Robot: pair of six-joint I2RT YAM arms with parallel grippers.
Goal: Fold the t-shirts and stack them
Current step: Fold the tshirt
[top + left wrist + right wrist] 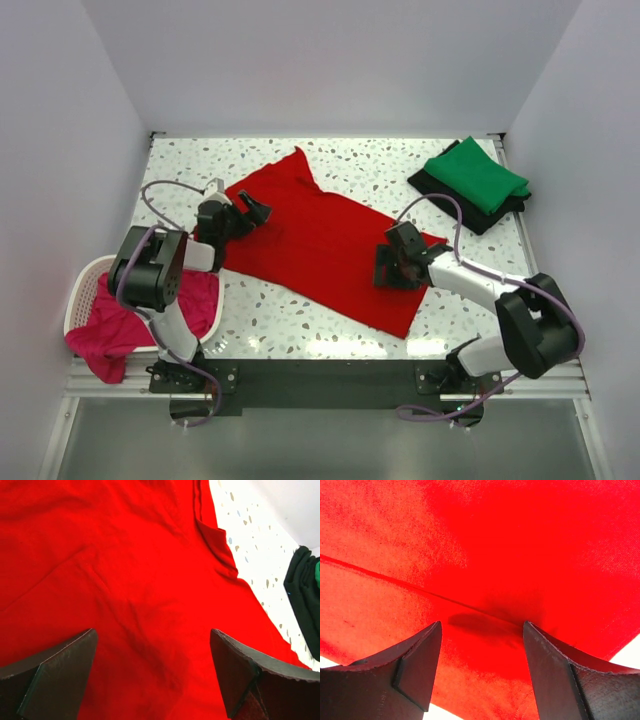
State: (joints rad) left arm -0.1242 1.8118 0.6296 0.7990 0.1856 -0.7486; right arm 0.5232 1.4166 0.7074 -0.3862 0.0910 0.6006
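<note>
From above, the red t-shirt point(320, 245) lies spread on the counter point(262, 312), long axis slanting far-left to near-right, left pincer point(255, 212) and right pincer point(386, 268) over its side edges; left wrist: jaws released wide above red cloth; right wrist: jaws apart, gripping nothing

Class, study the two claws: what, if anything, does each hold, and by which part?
Nothing is held. The left claw and the right claw both stand open above the red t-shirt, with no cloth pinched between the jaws.
</note>
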